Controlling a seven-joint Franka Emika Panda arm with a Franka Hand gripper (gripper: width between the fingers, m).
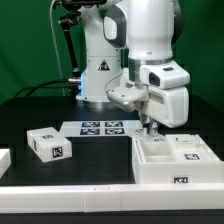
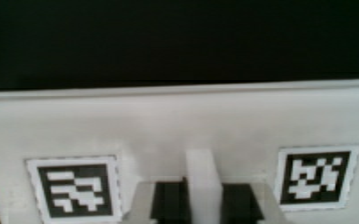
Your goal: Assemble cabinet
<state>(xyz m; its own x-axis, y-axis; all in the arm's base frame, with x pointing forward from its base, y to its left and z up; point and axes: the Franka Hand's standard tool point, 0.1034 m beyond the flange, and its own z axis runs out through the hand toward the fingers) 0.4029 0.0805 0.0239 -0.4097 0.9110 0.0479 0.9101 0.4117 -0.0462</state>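
White plastic cabinet (image 1: 152, 168) sits on the black table (image 1: 25, 115), just off the marker board (image 1: 100, 128) toward the exterior view's right and on the board's camera side. It lies open side up, and shallow inner compartments show inside its rim. One small black-and-white tag (image 1: 181, 180) is visible on its front wall. The arm (image 1: 150, 40) reaches down from above. Its base stands behind the marker board, and a warning triangle label shows on the pedestal. The gripper (image 1: 148, 124) points straight down at the cabinet's far wall, at the corner closest to the marker board. Jaws are drawn nearly together, with only a sliver between them. Fingertips have closed on a thin white edge there, but the exterior view is too small to show whether it is the wall. The wrist view is blurred. It shows a broad white face of the cabinet (image 2: 176, 120) with two square tags, one (image 2: 73, 185) on each side (image 2: 318, 172) of a narrow upright white strip (image 2: 204, 185), with black table beyond the upper edge. Dark finger pads flank that strip, and I cannot tell what part the strip is. A small white block (image 1: 45, 140) bearing a tag lies on the table off the marker board's other end, toward the exterior view's left and well apart from the cabinet. Another white piece (image 1: 3, 160) is cut off at the frame edge beyond that block, farther again from the marker board.
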